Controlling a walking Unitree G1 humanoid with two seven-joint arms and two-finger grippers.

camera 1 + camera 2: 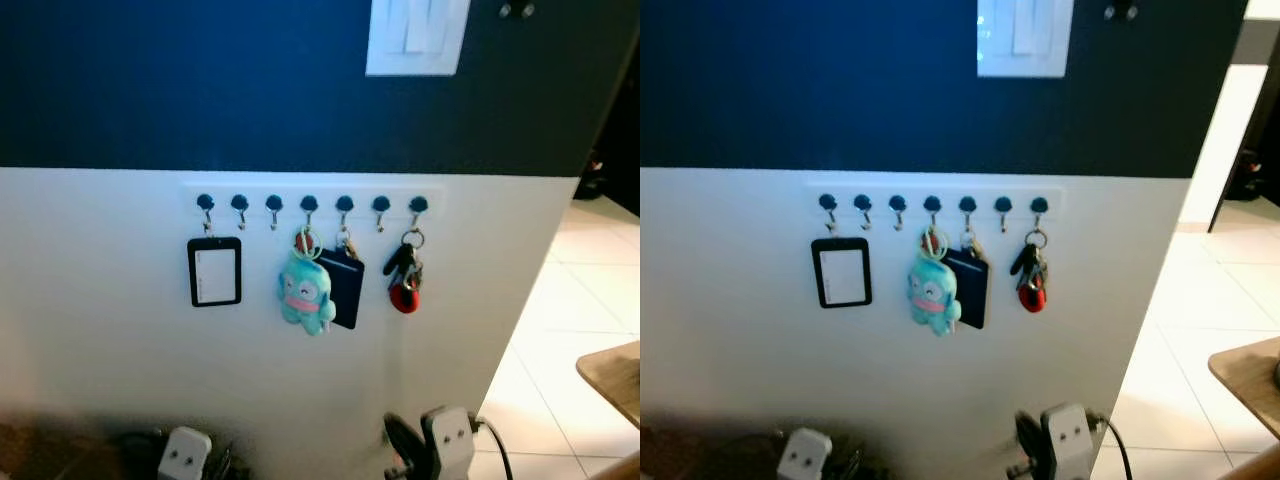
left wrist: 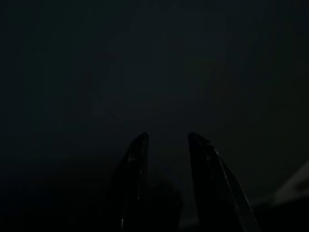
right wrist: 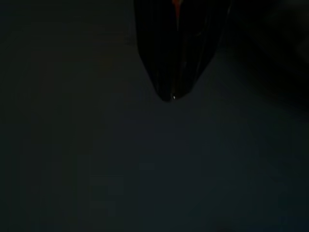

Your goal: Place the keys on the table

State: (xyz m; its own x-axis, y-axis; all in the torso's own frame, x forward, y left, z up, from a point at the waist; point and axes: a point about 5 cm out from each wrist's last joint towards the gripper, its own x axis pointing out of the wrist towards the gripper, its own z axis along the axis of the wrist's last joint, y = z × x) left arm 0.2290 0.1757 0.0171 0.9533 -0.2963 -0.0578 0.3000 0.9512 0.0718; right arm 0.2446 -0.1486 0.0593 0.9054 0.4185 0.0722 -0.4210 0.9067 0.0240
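Observation:
A bunch of keys (image 1: 405, 275) with a red fob hangs from the rightmost hook of a hook rail (image 1: 310, 203) on the white wall ahead. The wooden table (image 1: 615, 380) shows as one corner at the far right, low down. Both arms hang low beneath the rail, the left wrist (image 1: 185, 455) and the right wrist (image 1: 445, 440) at the picture's bottom edge, well below the keys. In the dark left wrist view my left gripper (image 2: 166, 137) stands open with nothing between its fingers. In the dark right wrist view my right gripper (image 3: 174, 94) has its fingers closed together.
Other hooks carry a black-framed badge holder (image 1: 214, 271), a teal plush charm (image 1: 305, 293) and a dark card wallet (image 1: 343, 288). A white switch plate (image 1: 415, 35) sits on the dark upper wall. Pale tiled floor (image 1: 560, 330) opens to the right of the wall's end.

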